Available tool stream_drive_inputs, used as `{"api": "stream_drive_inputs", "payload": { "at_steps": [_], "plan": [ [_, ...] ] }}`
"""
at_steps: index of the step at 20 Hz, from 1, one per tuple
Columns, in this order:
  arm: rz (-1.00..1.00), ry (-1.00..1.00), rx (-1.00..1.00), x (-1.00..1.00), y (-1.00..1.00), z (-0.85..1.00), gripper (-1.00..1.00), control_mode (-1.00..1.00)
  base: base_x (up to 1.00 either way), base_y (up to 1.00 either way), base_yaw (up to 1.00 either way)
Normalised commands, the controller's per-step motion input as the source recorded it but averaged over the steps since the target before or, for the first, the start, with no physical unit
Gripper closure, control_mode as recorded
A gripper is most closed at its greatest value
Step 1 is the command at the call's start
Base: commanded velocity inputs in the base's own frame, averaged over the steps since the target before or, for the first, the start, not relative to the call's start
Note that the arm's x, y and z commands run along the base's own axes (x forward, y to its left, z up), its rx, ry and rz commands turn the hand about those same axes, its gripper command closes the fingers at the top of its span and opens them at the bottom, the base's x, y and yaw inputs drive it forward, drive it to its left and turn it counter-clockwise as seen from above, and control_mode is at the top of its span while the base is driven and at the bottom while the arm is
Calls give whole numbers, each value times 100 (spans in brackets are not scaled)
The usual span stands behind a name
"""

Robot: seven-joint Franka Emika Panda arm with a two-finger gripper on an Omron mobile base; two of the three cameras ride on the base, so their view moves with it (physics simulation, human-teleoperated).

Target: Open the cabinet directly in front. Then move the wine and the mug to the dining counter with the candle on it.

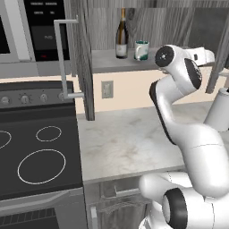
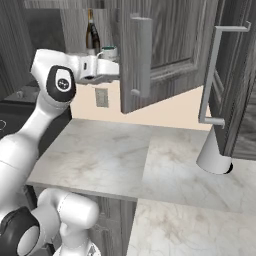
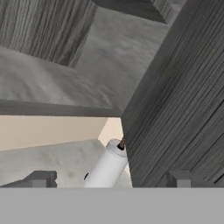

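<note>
Dark grey wood-grain doors of the cabinet point(image 1: 82, 58) stand swung open in both base views, each with a long silver bar handle, and the shelf inside is exposed. On that shelf the wine point(image 1: 121, 36) stands upright, and the mug point(image 1: 142, 50) sits just beside it at its 3 o'clock in the left base view; the two are close but apart. In the right base view the wine point(image 2: 92, 33) rises at about 11 o'clock from the mug point(image 2: 108, 51), whose lower part is hidden behind the arm's white wrist.

The gripper point(image 3: 109, 180) is seen from the hand view, where its two dark fingertips point(image 3: 41, 179) sit far apart near the bottom corners, so the jaws are spread wide. Nothing lies between them and they touch nothing. Ahead of the tips at 12 o'clock is the grey shelf floor of the cabinet, and the open right door fills the 3 o'clock side. A white cylinder point(image 3: 107, 165) with a dark tip stands on the marble worktop point(image 1: 129, 138) below, between the two fingertips in that view but well beyond them.
</note>
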Motion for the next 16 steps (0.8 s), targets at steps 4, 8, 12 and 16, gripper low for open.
{"api": "stream_drive_inputs", "payload": {
  "at_steps": [4,8,12,16],
  "plan": [
    [-12,0,9,-38,-100,0,-100,-100,0,0,0],
    [-2,0,8,-6,-100,-4,-100,-100,0,0,0],
    [0,0,12,34,-100,-17,-100,-100,0,0,0],
    [6,-2,13,49,-100,-17,-100,-100,0,0,0]
  ]
}}
